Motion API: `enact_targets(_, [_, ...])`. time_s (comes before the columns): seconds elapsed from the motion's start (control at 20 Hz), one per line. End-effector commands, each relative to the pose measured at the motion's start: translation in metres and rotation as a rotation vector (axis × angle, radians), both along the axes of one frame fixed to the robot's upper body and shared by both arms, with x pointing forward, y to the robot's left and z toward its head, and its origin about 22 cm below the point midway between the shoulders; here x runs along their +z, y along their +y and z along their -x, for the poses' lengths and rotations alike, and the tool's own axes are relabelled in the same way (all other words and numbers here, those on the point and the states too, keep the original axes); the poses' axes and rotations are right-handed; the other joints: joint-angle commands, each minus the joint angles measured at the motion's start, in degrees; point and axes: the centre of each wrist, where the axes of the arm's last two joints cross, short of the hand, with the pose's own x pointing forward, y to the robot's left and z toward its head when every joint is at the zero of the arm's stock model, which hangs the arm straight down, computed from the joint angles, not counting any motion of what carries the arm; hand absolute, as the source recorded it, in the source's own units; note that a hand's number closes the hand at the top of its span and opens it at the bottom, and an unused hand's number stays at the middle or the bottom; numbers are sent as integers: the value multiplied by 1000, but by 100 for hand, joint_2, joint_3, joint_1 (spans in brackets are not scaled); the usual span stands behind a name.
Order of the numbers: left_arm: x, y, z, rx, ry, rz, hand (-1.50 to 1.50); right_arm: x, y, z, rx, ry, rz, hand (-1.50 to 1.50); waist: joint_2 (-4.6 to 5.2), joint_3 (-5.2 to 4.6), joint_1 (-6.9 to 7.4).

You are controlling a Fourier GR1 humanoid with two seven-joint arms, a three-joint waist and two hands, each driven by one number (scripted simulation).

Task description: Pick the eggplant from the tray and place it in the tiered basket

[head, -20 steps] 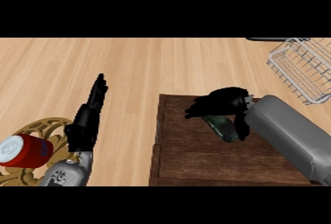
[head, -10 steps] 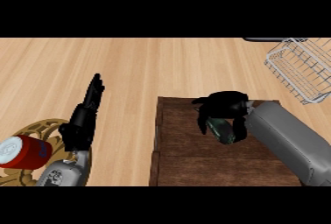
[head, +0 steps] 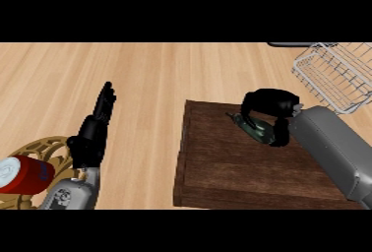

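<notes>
On the dark wooden tray [head: 232, 172], near the middle of its far side, the right robot hand [head: 270, 106] is curled over the eggplant [head: 254, 128], a dark green shape whose tip shows just left of the fingers. The fingers wrap down round it, so the robot hand reads as closed on the eggplant, though the contact underneath is hidden. Whether the eggplant rests on the tray or is just lifted off it cannot be told from this view.

Well apart, on the pale wooden bench [head: 145, 74], the left robot hand [head: 98, 125] rests with straight fingers, holding nothing. Beside its forearm sits a gold openwork trivet [head: 40, 150] with a red can [head: 22, 173] on it.

The step in hand looks like the grasp, with the lift to follow. The tiered basket [head: 335, 74], a white wire frame, stands beyond the tray at the upper right. The next move likely calls for raising the eggplant clear of the tray, then carrying it away and to the right, high enough to pass over the wire rim before lowering.
</notes>
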Motion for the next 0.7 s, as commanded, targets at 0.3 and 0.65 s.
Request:
enact_targets(0.3, [-2, 11, 2, 46, 6, -19, 0, 26, -150, -8, -1060, -59, 450, 150, 122, -26, -246])
enact_targets(0.65, [0, 0, 0, -20, -3, -20, 0, 99, -140, -42, -1678, -275, 582, 150, 112, -10, 265])
